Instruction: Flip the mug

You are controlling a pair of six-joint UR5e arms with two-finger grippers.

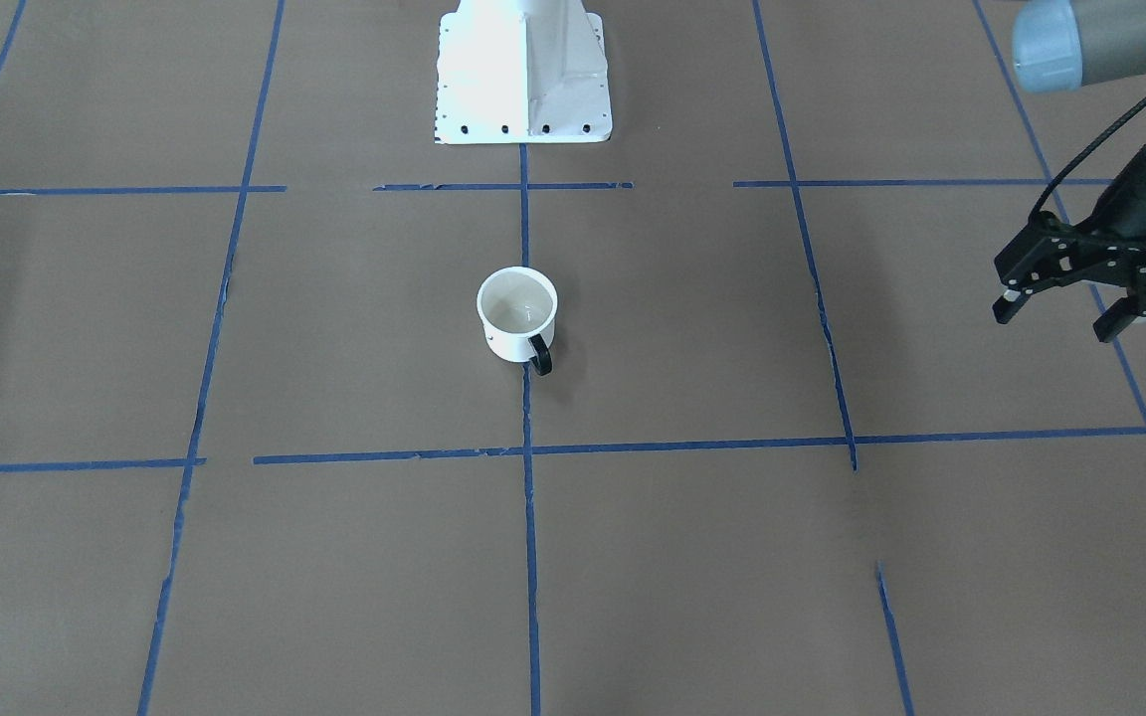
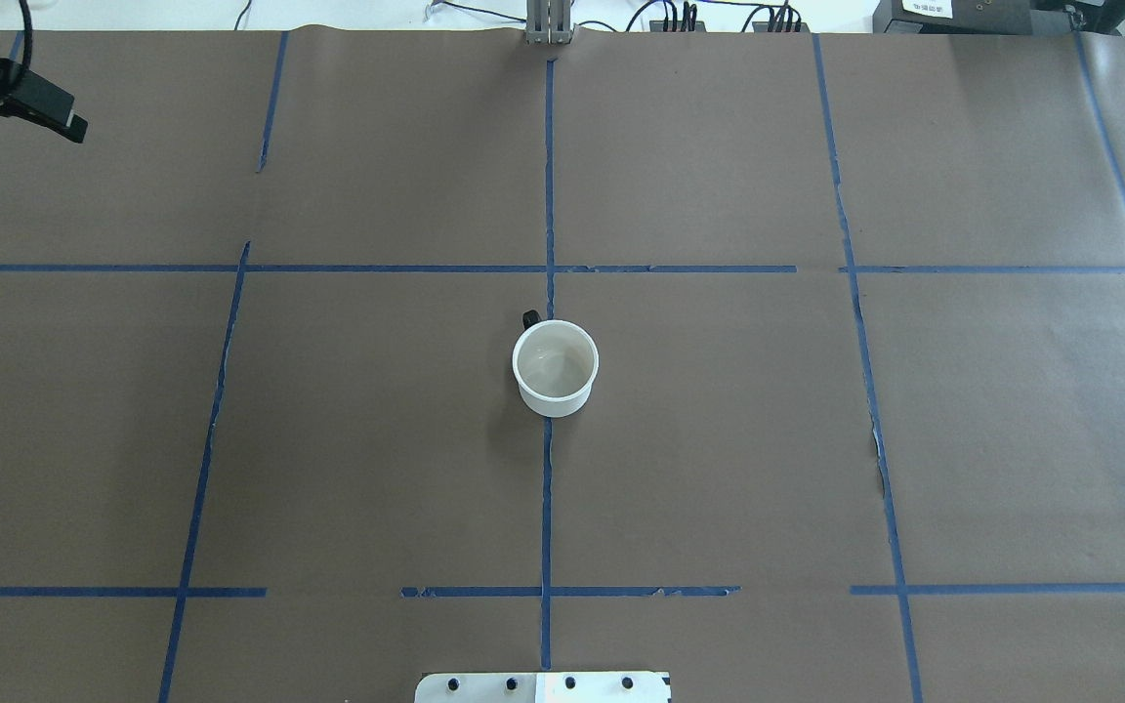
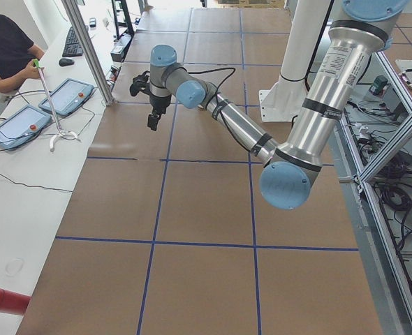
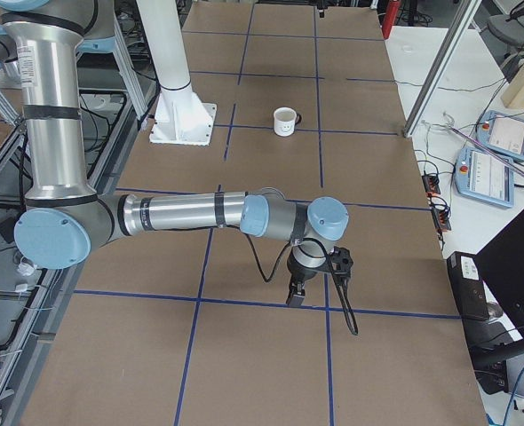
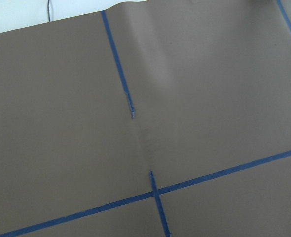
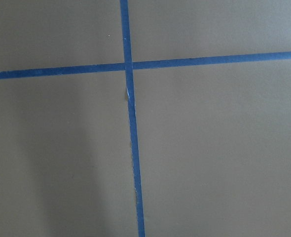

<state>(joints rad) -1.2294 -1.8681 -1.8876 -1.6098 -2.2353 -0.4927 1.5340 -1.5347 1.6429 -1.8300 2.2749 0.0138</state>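
Observation:
The white mug (image 1: pixel 517 316) stands upright, mouth up, on the brown table near its middle, with its black loop handle (image 1: pixel 540 355) towards the operators' side. It also shows in the overhead view (image 2: pixel 555 367), and its plain white side shows in the exterior right view (image 4: pixel 285 121). My left gripper (image 1: pixel 1060 316) is open and empty, hovering far off to the mug's side near the table's left end. My right gripper (image 4: pixel 296 297) shows only in the exterior right view, far from the mug, and it is open. Both wrist views show mainly the table's paper and tape.
Blue tape lines (image 2: pixel 547 195) divide the brown paper-covered table into squares. The white robot base (image 1: pixel 523 80) stands behind the mug. An operator (image 3: pixel 7 49) and control tablets (image 3: pixel 66 98) are beyond one long side of the table.

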